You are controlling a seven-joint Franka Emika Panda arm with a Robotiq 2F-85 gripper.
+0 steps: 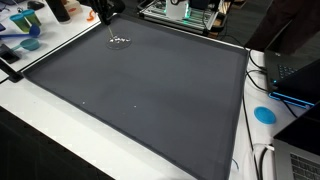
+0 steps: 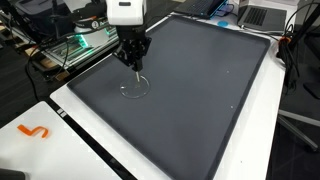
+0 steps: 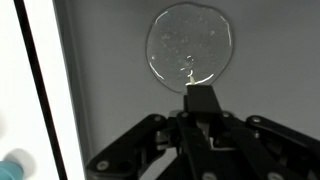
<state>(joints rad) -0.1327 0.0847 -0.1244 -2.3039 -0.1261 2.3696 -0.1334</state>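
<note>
A clear, glassy round patch (image 3: pixel 188 45) with small bubbles lies on the dark grey mat (image 3: pixel 110 90); it could be a puddle or a thin transparent disc. My gripper (image 3: pixel 200 118) is shut on a pale, narrow tool (image 3: pixel 201 100) whose tip touches the patch's near edge. In both exterior views the gripper (image 2: pixel 133 58) (image 1: pixel 108 14) hangs over the mat's corner region, pointing down at the clear patch (image 2: pixel 135 87) (image 1: pixel 120 41). The tool's lower end is thin and hard to make out there.
The mat (image 1: pixel 140 95) covers most of a white table (image 2: pixel 120 165). A laptop (image 1: pixel 300 72), cables and a blue disc (image 1: pixel 264 114) lie off one side. Blue items (image 1: pixel 28 40) sit near the corner. An orange shape (image 2: pixel 35 131) lies on the table; green-lit electronics (image 2: pixel 85 38) stand behind the arm.
</note>
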